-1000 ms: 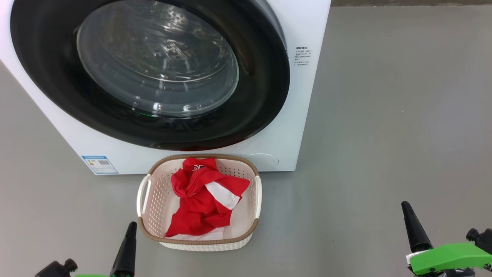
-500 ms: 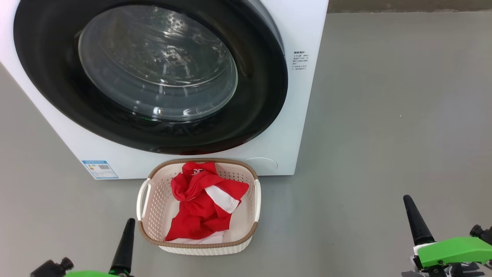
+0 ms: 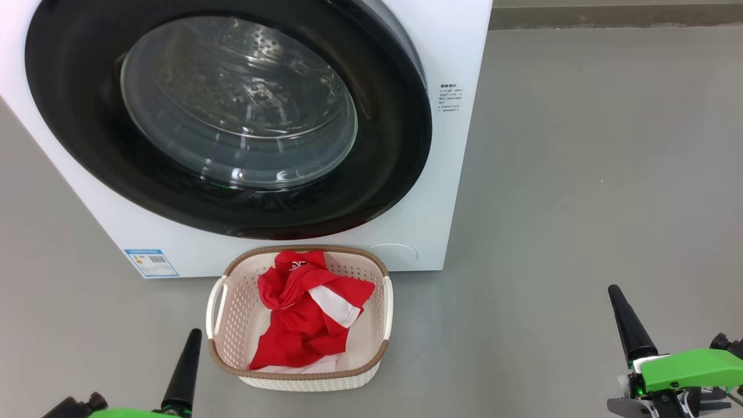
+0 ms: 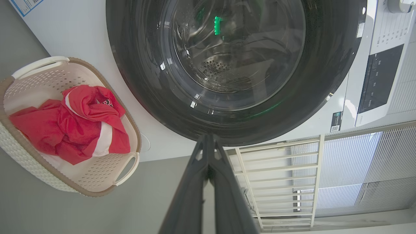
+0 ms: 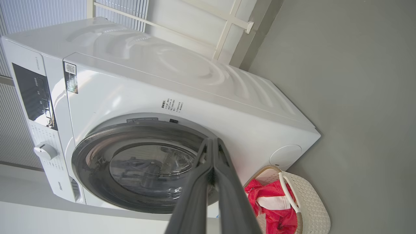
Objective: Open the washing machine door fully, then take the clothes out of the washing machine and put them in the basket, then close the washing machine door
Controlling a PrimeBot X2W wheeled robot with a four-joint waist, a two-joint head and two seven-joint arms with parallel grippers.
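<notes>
Shifting view: over the last second the whole head picture has slid down, so my camera moved. The washing machine and the basket have kept their places against each other.
Arms: left gripper and right gripper sit low at the near edge, left and right of the basket and well apart from everything. Each is a touch higher in the picture than before.
Fingers: both pairs are pressed together with nothing between them; the wrist views show it plainly.
Door: the washing machine door lies flush against the machine front, as it did a second ago.
Meaning: I judge it shut and all three steps done.
Drum: through the glass I see bare perforated steel and no red fabric, though glare hides the lowest part.
Basket: it stands on the floor just on the near side of the machine, below the door's lower edge.
Contents: it holds the clothes, crumpled red with white panels, a white piece underneath at the near side, nothing hanging over.
</notes>
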